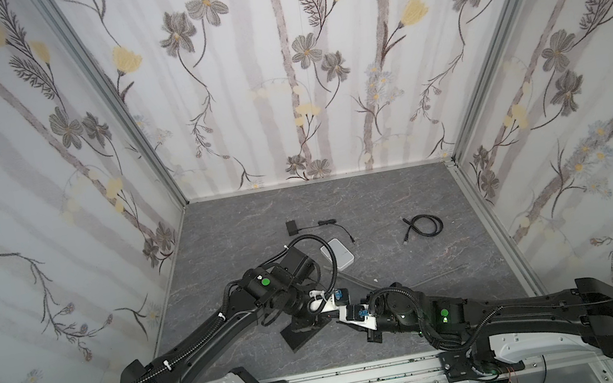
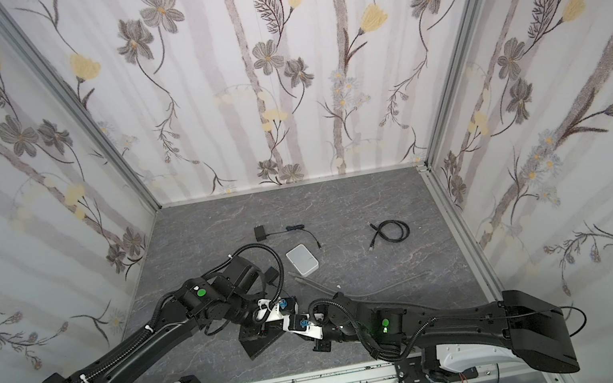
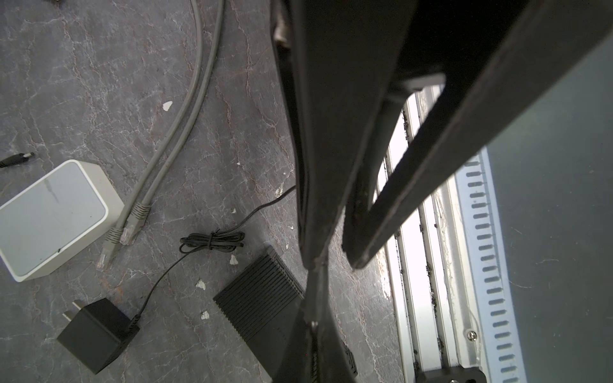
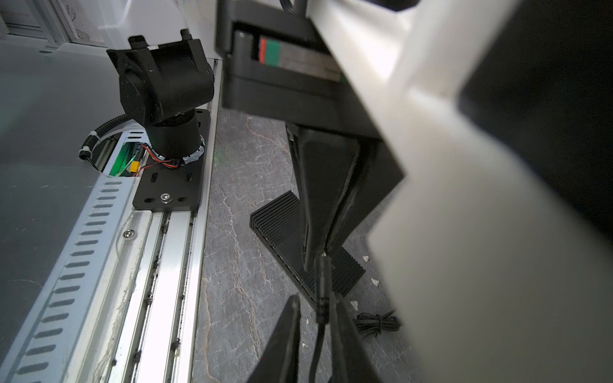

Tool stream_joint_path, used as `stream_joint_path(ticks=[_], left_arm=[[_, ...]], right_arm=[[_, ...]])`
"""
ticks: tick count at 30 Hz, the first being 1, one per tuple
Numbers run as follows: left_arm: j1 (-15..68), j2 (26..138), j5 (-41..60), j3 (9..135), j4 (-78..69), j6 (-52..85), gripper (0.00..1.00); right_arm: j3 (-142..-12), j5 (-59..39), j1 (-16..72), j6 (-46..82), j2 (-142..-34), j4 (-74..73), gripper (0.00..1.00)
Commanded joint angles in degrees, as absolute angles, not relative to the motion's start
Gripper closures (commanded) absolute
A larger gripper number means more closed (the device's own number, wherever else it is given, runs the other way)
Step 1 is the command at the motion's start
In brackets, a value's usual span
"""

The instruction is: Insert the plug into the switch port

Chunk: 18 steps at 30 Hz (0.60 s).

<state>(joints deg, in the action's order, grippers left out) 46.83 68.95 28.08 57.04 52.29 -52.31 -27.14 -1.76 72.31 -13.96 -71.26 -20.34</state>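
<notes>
**Barrel plug: aloft between both grippers, over the switch**

- **Plug** [image 4: 323,282]: a black barrel plug on a thin black lead. You have it off the table, and from the right wrist it shows against the ribbed top of the switch. Its far end sits in the fingertips of the left gripper. You cannot tell whether its tip meets a port.
- **Left gripper** [image 4: 324,250]: the fingers are pressed together on the end of the plug.
- **Right gripper** [image 4: 313,305]: the jaws stand slightly apart around the plug's sleeve. Tabletop shows between one finger and the sleeve, so there is no clamp here.
- **Switch** [image 4: 282,219]: a black, finned box lying flat on the tabletop near the front rail. In both top views your two grippers meet over it.
- **Tabletop** [image 1: 381,197]: grey with a marbled pattern.
- **Tied lead bundle** [image 4: 378,323]: a black bundle lying just beside the switch.
- **Wall adapter** [image 3: 96,335]: a black adapter near the switch, with its lead running to the bundle.
- **White box** [image 3: 53,215]: a box with rounded corners, farther back from the switch.
- **Grey network cable** [image 3: 185,116]: its two clear-tipped ends lie side by side just beside the white box.
- **Second barrel plug** [image 3: 16,159]: lies loose on the table near the white box.
- **Second adapter** [image 1: 293,226]: sits toward the back wall, and its lead runs to that loose plug.
- **Black coiled cable** [image 1: 424,225]: lies well apart, on the right side of the table.
</notes>
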Motion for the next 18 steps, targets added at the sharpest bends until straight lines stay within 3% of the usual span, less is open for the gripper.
stream_joint_path(ticks=[1, 5, 18], left_arm=[[46.85, 68.64, 28.83, 56.95, 51.74, -53.08, 1.0], [46.8, 68.47, 29.43, 56.87, 51.68, -53.13, 1.0], [46.83, 68.69, 29.75, 56.95, 51.91, -53.17, 1.0]], right_arm=[[-26.75, -2.02, 72.33, -13.23, -71.42, -22.14, 0.82], [-26.74, -1.84, 72.27, -13.1, -71.88, -22.07, 0.78], [-25.21, -1.03, 72.42, -12.18, -70.58, -23.1, 0.88]])
